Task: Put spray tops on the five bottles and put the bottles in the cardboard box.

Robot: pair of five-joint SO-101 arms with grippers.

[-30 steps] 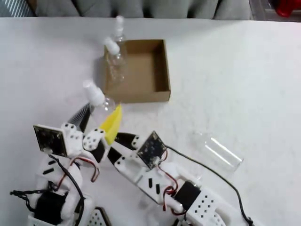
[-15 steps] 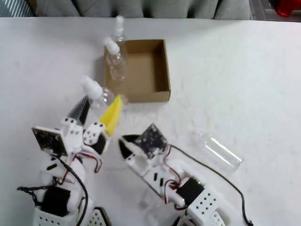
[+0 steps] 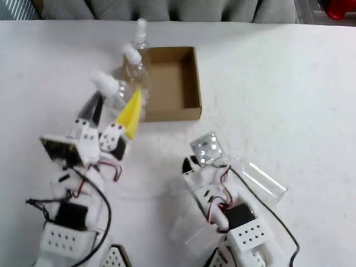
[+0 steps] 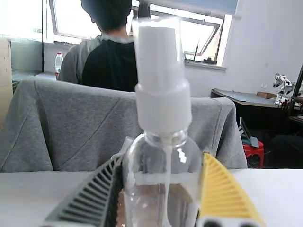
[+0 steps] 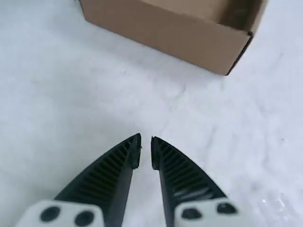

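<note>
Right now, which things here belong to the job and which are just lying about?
Job: cardboard box; capped bottle in the left gripper; two capped bottles by the box's left wall; topless bottle lying on the table.
Lying about: grey chair back; red object.

The cardboard box [image 3: 172, 83] is plain brown, the table [image 3: 278, 83] white. The held bottle [image 4: 163, 189] is clear, its spray top [image 4: 162, 80] white (left gripper [image 3: 118, 95] ribbed, one finger [image 4: 222, 196] yellow, one grey). The right gripper [image 5: 146, 151] is ribbed black.
</note>
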